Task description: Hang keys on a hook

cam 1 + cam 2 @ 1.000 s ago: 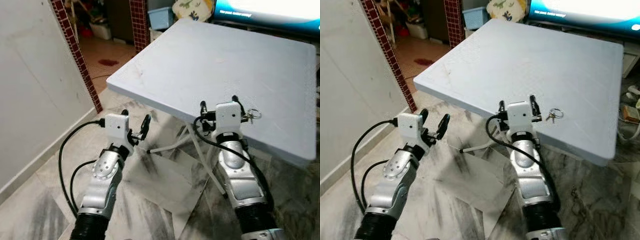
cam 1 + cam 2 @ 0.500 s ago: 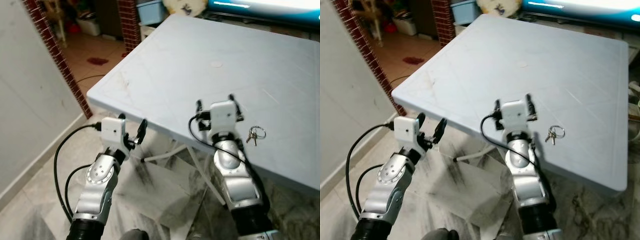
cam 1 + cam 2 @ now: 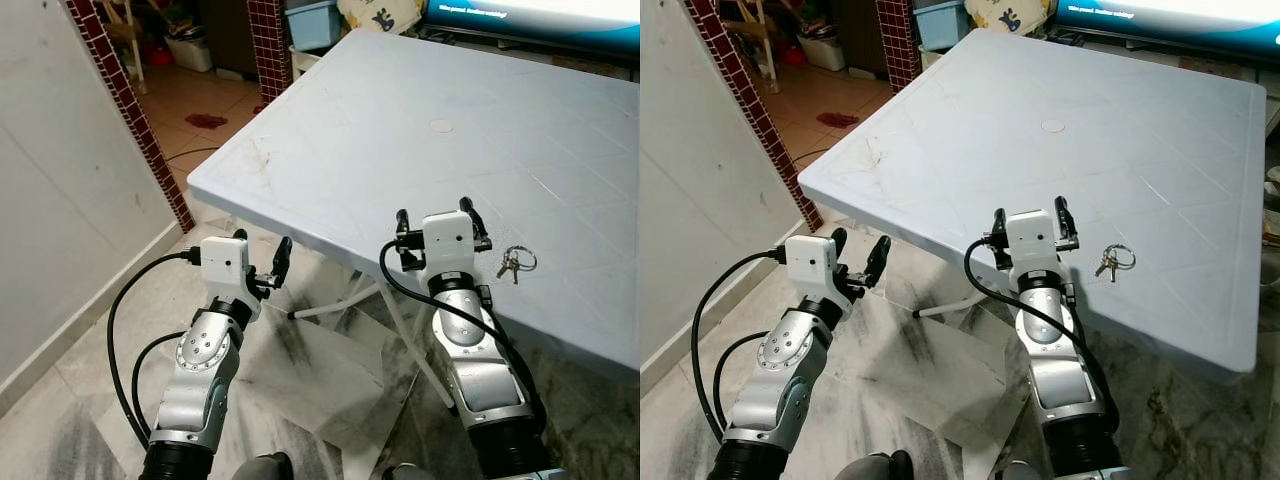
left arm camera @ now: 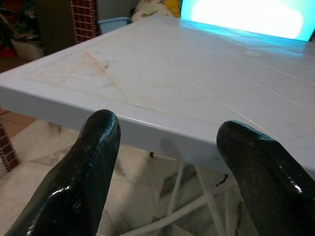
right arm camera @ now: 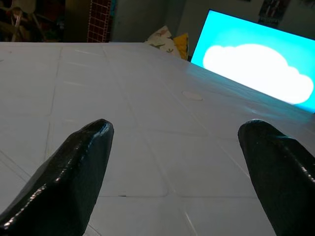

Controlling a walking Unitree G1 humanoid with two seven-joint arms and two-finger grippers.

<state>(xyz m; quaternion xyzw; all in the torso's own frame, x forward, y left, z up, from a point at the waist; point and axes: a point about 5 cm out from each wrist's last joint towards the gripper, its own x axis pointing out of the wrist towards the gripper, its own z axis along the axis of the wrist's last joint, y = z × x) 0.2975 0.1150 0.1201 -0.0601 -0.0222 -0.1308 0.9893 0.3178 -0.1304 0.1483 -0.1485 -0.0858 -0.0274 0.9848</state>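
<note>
I can read nothing here: the bright screen [image 3: 530,15] beyond my table [image 3: 420,130] shows lettering too small to make out.

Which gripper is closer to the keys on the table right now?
Right. The right gripper hovers open over the table's near edge, just left of the keys. The left gripper, also open, is off the table, beside its near corner.
</note>
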